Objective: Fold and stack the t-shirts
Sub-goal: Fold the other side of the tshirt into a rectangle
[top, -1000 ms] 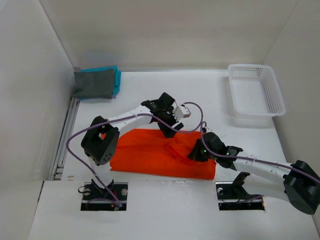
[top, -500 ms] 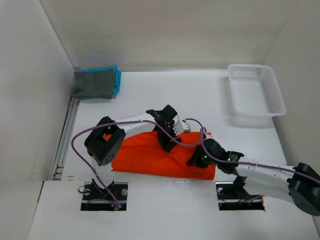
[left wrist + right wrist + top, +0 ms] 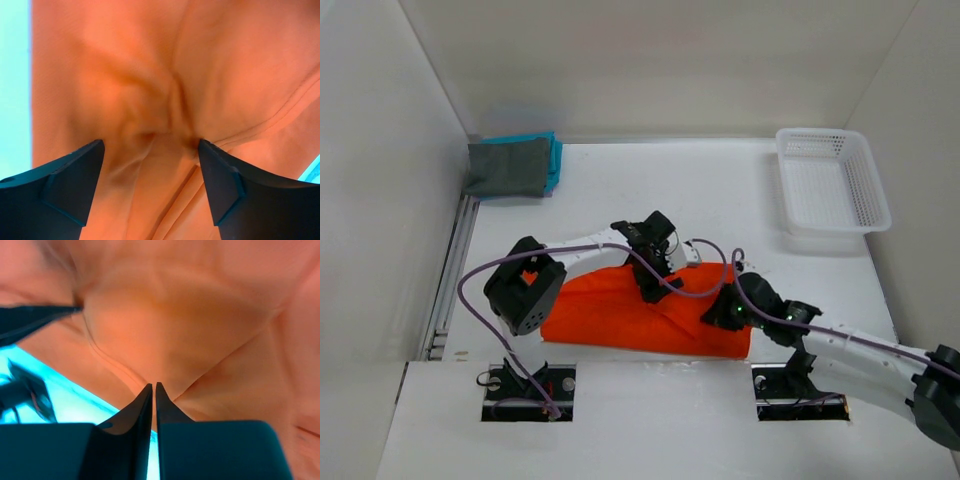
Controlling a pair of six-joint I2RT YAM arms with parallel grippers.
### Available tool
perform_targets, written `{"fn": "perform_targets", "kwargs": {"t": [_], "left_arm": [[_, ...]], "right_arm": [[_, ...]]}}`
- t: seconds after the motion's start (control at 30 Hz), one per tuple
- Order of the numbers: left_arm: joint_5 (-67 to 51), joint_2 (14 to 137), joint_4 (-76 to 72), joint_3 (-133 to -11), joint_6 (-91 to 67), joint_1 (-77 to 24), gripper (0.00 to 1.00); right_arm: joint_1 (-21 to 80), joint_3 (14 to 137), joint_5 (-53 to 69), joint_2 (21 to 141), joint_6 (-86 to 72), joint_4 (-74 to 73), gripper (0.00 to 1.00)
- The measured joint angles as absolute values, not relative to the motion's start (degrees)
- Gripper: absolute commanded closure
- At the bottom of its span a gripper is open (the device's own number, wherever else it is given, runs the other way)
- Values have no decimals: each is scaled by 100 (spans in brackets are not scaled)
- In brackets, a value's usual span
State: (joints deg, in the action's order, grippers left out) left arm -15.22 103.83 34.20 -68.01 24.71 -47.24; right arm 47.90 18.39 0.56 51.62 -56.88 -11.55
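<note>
Table [image 3: 720,190] with orange t-shirt [image 3: 610,310], folded stack [image 3: 507,167], basket [image 3: 830,185]

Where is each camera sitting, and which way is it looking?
Top camera: high above and behind the arms, looking down on the table, orange t-shirt and white basket; both arms show.
Left wrist camera: on the left arm, looking closely down at the shirt; the left tool shows, fingers apart.
Right wrist camera: on the right arm, close to the shirt; the right tool shows, fingers together.
Shared: all three see the orange t-shirt.

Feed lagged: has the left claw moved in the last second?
Yes: the left claw moved nearward, away from the basket, onto the orange shirt.
</note>
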Motion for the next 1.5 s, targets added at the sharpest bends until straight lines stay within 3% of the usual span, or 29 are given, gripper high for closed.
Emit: {"fn": "perform_targets", "kwargs": {"t": [0.1, 0.13, 0.3, 0.47, 0.7, 0.83, 0.97, 1.1, 1.17, 1.5], "left_arm": [[-1509, 10160, 3616, -6963, 2471, -4528, 15], [-1516, 10062, 3704, -7076, 2469, -4462, 8], [-1710, 9585, 3962, -7660, 2467, -4152, 6], [-1726, 9299, 4088, -7638, 2536, -3356, 9], [-801, 9498, 3929, -6853, 2808, -945, 13], [-427, 9662, 3850, -6611, 2886, 106, 13], [-261, 9810, 3756, -6460, 2945, 429, 14], [-242, 9979, 3684, -6215, 2971, 434, 14], [-237, 9968, 3651, -6198, 2963, 462, 14], [-239, 9959, 3656, -6195, 2864, 1059, 12]], "right_arm": [[4346, 2228, -152, 4692, -5568, -1815, 74], [4121, 2421, -215, 4589, -5511, -2027, 66], [2606, 3153, -388, 4906, -4895, -2469, 40], [1538, 3374, -353, 6029, -4156, -2554, 34], [1297, 3728, 78, 7251, -3610, -2486, 34], [1470, 3977, 281, 7822, -3509, -2366, 41], [1509, 4130, 390, 8165, -3470, -2355, 52], [1509, 4276, 475, 8394, -3420, -2416, 85], [1509, 4410, 513, 8562, -3413, -2519, 95], [1509, 6469, 652, 10136, -3006, -3256, 99]]}}
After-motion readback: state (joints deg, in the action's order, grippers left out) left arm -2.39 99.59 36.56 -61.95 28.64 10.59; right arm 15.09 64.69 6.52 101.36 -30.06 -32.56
